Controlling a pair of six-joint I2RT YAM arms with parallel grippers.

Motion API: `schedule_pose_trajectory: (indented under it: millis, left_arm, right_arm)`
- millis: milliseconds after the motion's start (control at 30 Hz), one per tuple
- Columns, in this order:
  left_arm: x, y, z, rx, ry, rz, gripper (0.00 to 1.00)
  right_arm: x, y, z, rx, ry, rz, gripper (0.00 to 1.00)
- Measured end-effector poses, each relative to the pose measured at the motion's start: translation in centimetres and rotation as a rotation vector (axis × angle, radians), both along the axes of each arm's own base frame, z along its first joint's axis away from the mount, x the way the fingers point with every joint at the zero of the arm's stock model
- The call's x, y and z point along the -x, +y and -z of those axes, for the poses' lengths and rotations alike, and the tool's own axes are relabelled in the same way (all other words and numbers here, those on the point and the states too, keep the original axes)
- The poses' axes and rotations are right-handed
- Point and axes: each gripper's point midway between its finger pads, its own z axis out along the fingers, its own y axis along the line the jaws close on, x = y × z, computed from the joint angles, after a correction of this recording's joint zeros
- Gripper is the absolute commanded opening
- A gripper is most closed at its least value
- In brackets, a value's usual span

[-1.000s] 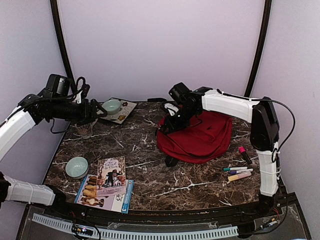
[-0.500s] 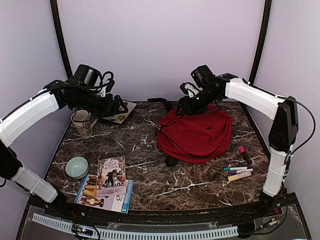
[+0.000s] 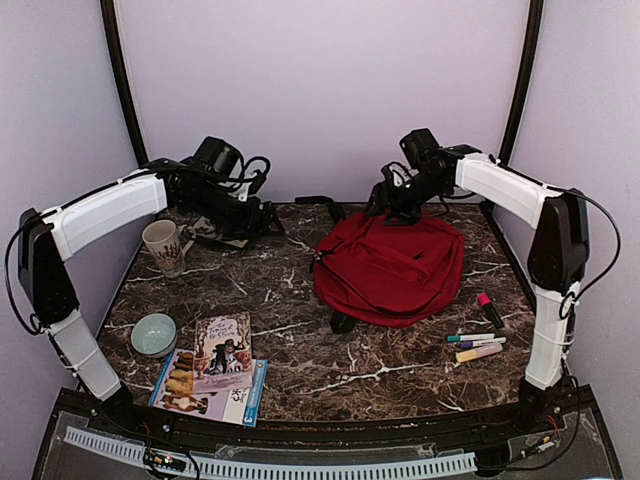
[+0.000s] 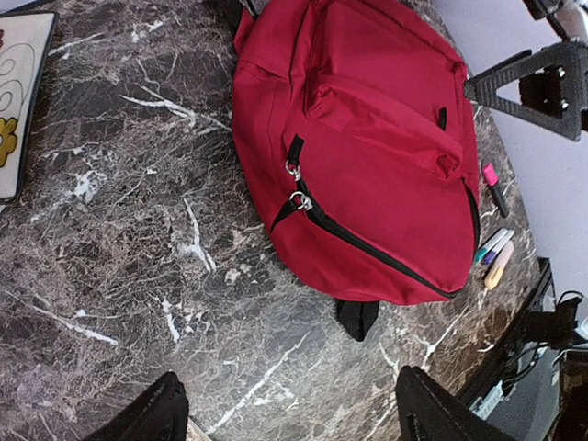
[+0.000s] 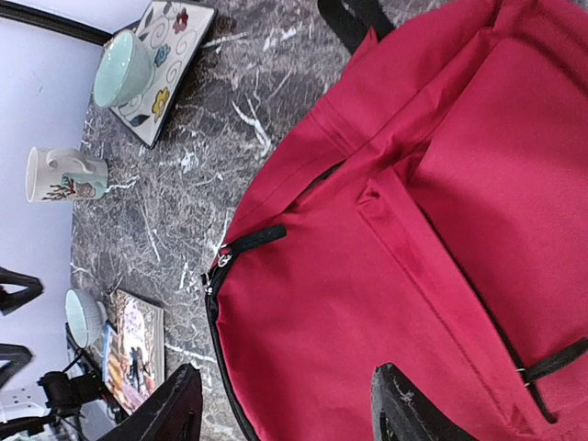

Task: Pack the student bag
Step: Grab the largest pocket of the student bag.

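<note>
One student bag point(image 3: 395, 265), two bowls point(image 3: 153, 333) point(image 5: 124, 69), one mug point(image 3: 163, 245), one patterned tray point(image 5: 167, 83), two books point(image 3: 222, 352) point(image 3: 200, 392), four markers point(image 3: 479, 352) laid out on marble surface point(image 3: 300, 300).

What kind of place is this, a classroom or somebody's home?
Most likely a robot test booth, not a lived-in room: a left arm and a right arm fixed at a marbled table, plain lilac walls close around it, and staged props: a red backpack, markers and books.

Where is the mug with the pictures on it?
In the top view, the mug stands near the left edge of the table, just in front of the flowered tray and behind the small teal bowl.
</note>
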Motion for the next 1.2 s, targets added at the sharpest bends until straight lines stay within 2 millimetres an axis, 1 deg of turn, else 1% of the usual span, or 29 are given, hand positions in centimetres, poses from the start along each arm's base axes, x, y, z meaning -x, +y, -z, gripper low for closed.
schedule_pose_trajectory:
  millis: [133, 267, 433, 533, 600, 667, 833, 900, 933, 1067, 1200]
  left_arm:
    - [-0.3, -1.1, 2.8, -0.073, -0.017, 0.088, 0.82]
    - [-1.1, -1.9, 4.3, -0.104, -0.085, 0.162, 0.82]
    - [-1.8, -2.5, 6.8, -0.114, -0.204, 0.249, 0.81]
    - [-2.0, -2.8, 8.8, -0.096, -0.283, 0.283, 0.78]
    - [-1.9, -3.0, 9.9, -0.081, -0.320, 0.296, 0.76]
    - [-2.1, -3.2, 10.0, -0.063, -0.358, 0.301, 0.74]
    - [-3.6, -4.8, 8.0, 0.001, -0.494, 0.324, 0.71]
    - [-4.0, -5.4, 8.1, 0.014, -0.526, 0.337, 0.66]
    - [-4.2, -5.5, 8.4, 0.017, -0.529, 0.341, 0.66]
    - [-4.3, -6.3, 10.8, 0.020, -0.518, 0.384, 0.61]
    - [-4.0, -6.7, 13.1, 0.020, -0.483, 0.423, 0.60]
  right_arm:
    - [0.4, 0.5, 0.9, -0.026, 0.056, -0.001, 0.63]
    - [0.8, 0.4, 1.1, -0.023, 0.072, -0.009, 0.63]
    - [2.3, -0.5, 2.3, 0.025, 0.126, -0.034, 0.63]
    - [3.7, -1.5, 3.0, 0.067, 0.153, -0.041, 0.63]
    - [4.6, -2.3, 3.1, 0.100, 0.160, -0.040, 0.63]
    - [5.2, -3.2, 2.7, 0.130, 0.153, -0.037, 0.63]
    - [6.3, -4.6, 0.9, 0.162, 0.111, -0.023, 0.63]
    - [6.8, -5.0, 0.3, 0.167, 0.103, -0.018, 0.63]
    - [7.0, -5.2, 0.3, 0.171, 0.103, -0.016, 0.63]
    - [7.8, -6.0, 0.8, 0.197, 0.125, 0.003, 0.63]
    - [8.2, -6.5, 1.2, 0.213, 0.142, 0.028, 0.63]
